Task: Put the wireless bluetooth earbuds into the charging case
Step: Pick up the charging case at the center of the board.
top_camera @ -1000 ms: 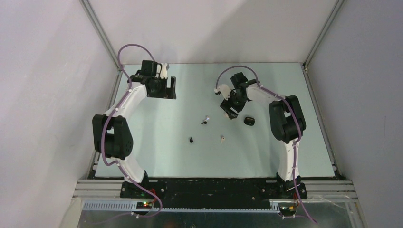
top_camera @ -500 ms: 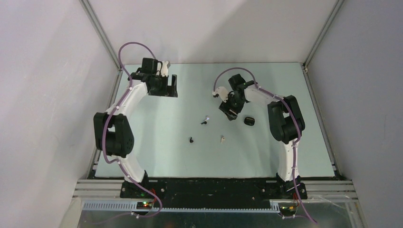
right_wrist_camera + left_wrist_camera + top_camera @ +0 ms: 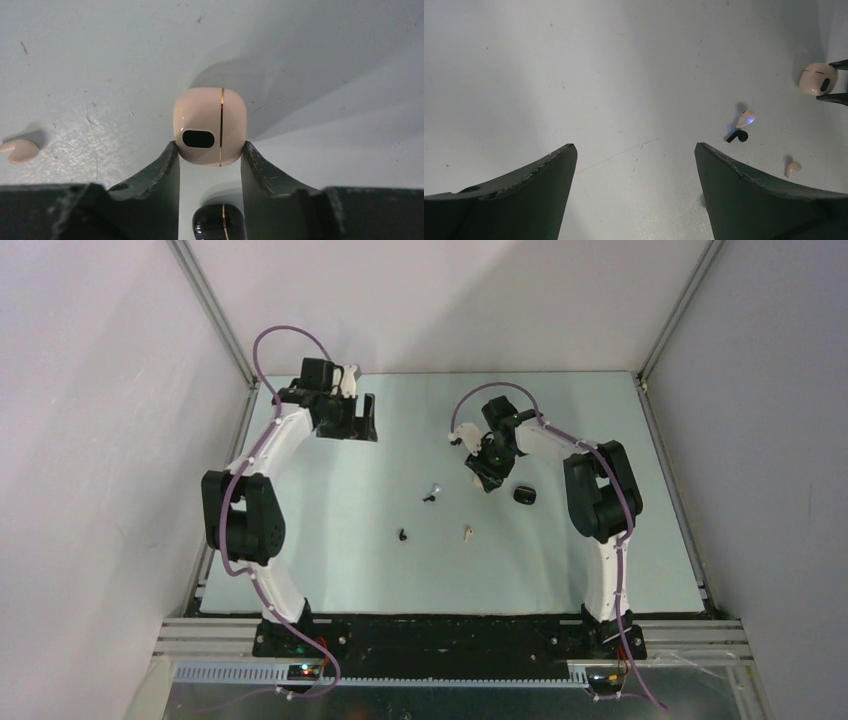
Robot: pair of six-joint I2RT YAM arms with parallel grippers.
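**Right jaws pinching the cream case, buds all loose on the table**

My right gripper [image 3: 210, 150] has its jaws clamped on the cream case [image 3: 210, 127], one finger on each side of it. The case's gold seam runs up and down in the right wrist view, and the dark oval port faces the camera. I can't tell whether the case sits on the table [image 3: 330, 540] or hangs just above it. From above, the gripper covers the case.

The black case [image 3: 525, 494] lies just beside the right gripper, on the side toward the right arm's base. Nothing touches it.

My left gripper [image 3: 634, 147] is at the far left corner of the table, jaws wide apart with only bare table between them.

None of the buds are in a case. They lie around mid-table, between the two arms:
- The lit bud [image 3: 745, 118] is cream with a blue glow, and it's the one closest to the right gripper.
- The black bud [image 3: 737, 135] lies right up against the lit one.
- The cream bud [image 3: 793, 168] lies alone, nearer the arm bases.
- The second black bud [image 3: 403, 535] is level with the cream one and further left, near it but apart.
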